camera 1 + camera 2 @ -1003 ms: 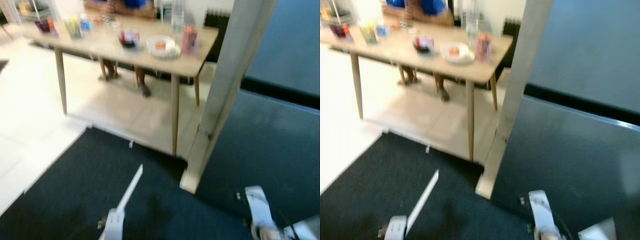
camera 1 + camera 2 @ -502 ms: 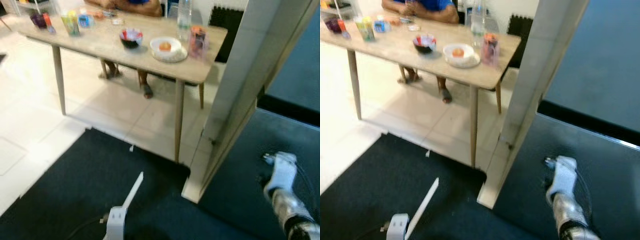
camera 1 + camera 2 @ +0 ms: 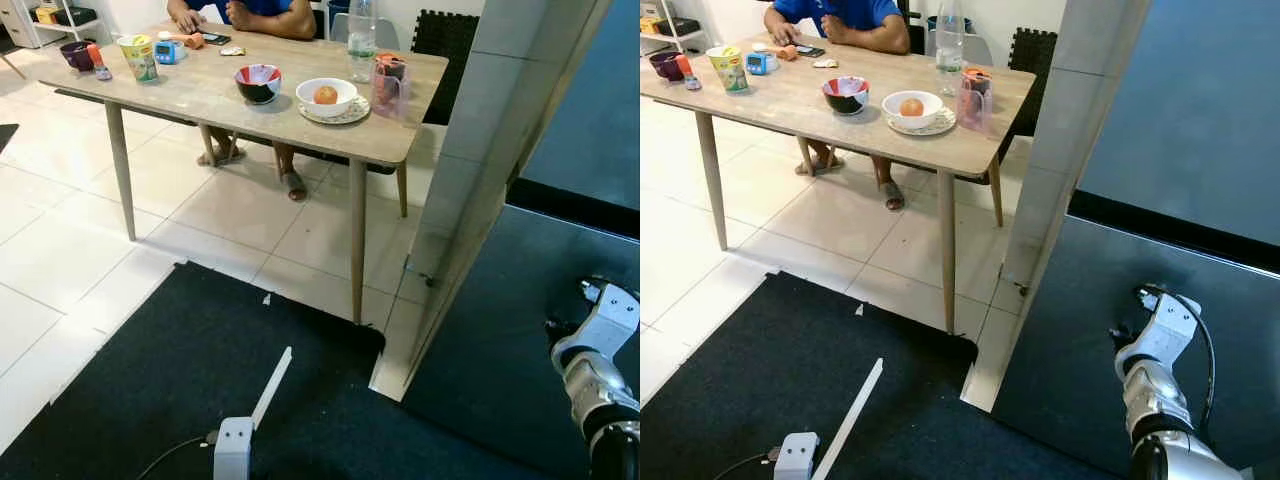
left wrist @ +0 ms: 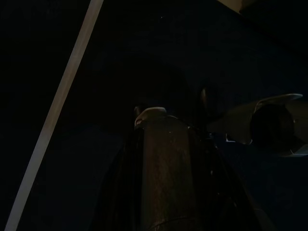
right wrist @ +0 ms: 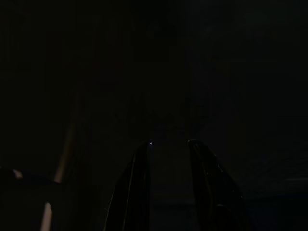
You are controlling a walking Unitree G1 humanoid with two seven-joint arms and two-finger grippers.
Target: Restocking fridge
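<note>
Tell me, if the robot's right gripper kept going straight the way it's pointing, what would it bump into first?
Probably the dark fridge door. The right gripper points at a flat dark surface right ahead, fingers slightly apart. The wrist view is very dark, so how close is unclear.

i'm looking at a home dining area: a wooden table [image 3: 220, 95] at upper left carries bowls [image 3: 258, 82], a cup [image 3: 139, 57] and a bottle [image 3: 361, 40], a person [image 3: 845, 18] seated behind, tiled floor [image 3: 60, 240], dark rug [image 3: 180, 370] below.

A wooden table [image 3: 200, 95] stands far left on pale tiles, bearing a dark bowl [image 3: 258, 82], an orange [image 3: 326, 95] on a plate, and a bottle [image 3: 361, 42]; a person [image 3: 255, 12] sits behind.
</note>
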